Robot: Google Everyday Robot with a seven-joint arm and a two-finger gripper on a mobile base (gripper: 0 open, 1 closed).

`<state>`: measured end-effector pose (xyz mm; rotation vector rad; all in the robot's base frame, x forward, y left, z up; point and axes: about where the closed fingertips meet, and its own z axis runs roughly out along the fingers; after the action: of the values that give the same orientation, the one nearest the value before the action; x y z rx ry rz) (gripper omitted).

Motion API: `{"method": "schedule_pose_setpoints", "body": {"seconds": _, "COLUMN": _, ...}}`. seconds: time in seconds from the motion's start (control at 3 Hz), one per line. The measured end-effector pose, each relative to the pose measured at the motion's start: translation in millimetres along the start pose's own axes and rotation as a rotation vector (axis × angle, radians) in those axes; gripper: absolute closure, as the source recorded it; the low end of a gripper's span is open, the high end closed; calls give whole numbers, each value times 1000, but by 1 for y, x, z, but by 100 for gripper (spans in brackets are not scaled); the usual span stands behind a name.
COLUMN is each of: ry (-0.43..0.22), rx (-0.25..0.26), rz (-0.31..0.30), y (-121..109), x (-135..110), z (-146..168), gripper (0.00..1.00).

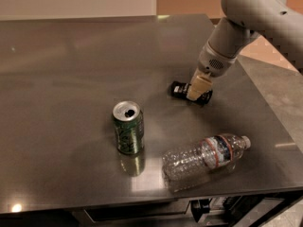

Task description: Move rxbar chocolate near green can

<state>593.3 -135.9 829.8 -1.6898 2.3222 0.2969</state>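
1. Table point(71, 79): grey metal.
2. Can point(128, 135): green, upright, front-centre.
3. Bar point(179, 89): black, flat on table, right of centre, well apart from can.
4. Gripper point(195, 91): down on bar's middle, covers it; grip state cannot tell.
5. Bottle point(203, 156): clear, on its side, front right, near can.

My arm point(251, 8) slants in from above and to the right of the rxbar chocolate point(179, 89). The wrist point(218, 59) is angled steeply down, and my gripper point(198, 88) is low, right over the bar's middle, pale tip downward. Contact with it? I cannot tell.
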Motion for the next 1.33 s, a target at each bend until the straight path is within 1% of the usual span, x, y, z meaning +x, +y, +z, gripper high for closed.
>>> {"method": "schedule_pose_setpoints", "body": {"seconds": 0.33, "ry": -12, "rx": -9, "rz": -3, "y": 6, "x": -3, "z": -1, "gripper": 87}}
{"method": "schedule_pose_setpoints", "body": {"seconds": 0.67, "ry": -28, "rx": -26, "rz": -15, "y": 18, "x": -9, "z": -4, "gripper": 100}}
{"method": "schedule_pose_setpoints", "body": {"seconds": 1.0, "ry": -43, "rx": -59, "rz": -63, "y": 41, "x": -25, "z": -8, "gripper": 100}}
{"method": "schedule_pose_setpoints", "body": {"seconds": 1.33, "ry": -52, "rx": -102, "rz": -124, "y": 63, "x": -45, "z": -2, "gripper": 100}}
